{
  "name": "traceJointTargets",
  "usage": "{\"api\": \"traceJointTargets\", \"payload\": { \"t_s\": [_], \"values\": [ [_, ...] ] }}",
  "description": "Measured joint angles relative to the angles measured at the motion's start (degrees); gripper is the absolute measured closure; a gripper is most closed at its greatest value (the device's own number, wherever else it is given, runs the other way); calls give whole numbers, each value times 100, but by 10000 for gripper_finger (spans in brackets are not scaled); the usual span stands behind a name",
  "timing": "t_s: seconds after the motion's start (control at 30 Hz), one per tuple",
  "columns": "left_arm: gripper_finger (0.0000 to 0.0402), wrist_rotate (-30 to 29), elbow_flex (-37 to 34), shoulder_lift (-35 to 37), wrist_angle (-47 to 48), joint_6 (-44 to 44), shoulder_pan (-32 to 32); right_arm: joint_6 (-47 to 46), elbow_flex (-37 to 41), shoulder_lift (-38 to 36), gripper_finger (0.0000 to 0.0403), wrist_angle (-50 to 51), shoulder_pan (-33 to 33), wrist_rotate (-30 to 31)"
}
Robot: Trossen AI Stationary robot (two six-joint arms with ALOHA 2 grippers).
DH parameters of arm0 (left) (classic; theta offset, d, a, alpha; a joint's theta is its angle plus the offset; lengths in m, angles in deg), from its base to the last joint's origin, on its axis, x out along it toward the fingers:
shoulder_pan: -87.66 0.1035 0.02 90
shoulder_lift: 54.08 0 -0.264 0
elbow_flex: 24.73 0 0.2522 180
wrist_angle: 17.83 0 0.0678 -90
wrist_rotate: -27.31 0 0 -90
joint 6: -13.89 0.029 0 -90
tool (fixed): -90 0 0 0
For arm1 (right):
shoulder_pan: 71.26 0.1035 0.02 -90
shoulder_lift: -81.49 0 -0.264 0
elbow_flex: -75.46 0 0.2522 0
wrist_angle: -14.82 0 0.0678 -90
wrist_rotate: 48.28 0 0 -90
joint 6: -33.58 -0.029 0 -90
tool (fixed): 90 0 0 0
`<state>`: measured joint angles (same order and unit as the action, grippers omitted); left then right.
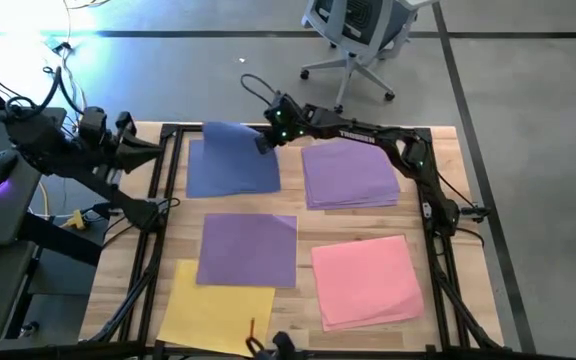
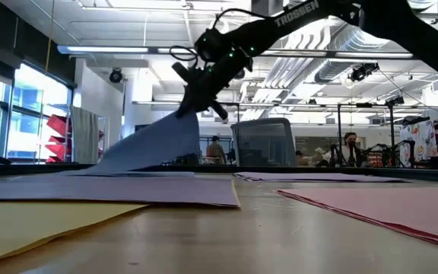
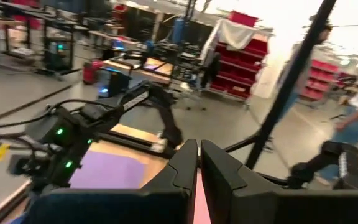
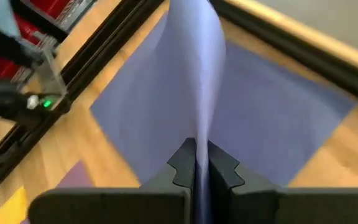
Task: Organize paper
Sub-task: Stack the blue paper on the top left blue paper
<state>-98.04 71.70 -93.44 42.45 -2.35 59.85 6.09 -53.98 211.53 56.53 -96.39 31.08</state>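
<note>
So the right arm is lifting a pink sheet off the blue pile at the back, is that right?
Not quite: the sheet pinched in the right gripper is blue, not pink, as the right wrist view shows. It does rise from the blue pile at the back.

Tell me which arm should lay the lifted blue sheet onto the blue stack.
Right. Its end effector is already shut on the blue sheet, lifted over the blue stack. The left end effector sits shut and empty off the table's left edge.
</note>
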Motion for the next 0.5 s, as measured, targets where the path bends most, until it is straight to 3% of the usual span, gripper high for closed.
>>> {"api": "traceJointTargets", "payload": {
  "t_s": [0.17,0.37,0.5],
  "values": [
    [401,-318,-43,-26,421,-321,1,443,-4,7,403,-14,-110,-237],
    [401,-2088,-57,-247,1542,-1534,4,876,-17,148,403,13,-146,-909],
    [401,-2615,-57,-369,2396,-2639,78,958,-17,197,403,-9,-129,-845]
  ]
}}
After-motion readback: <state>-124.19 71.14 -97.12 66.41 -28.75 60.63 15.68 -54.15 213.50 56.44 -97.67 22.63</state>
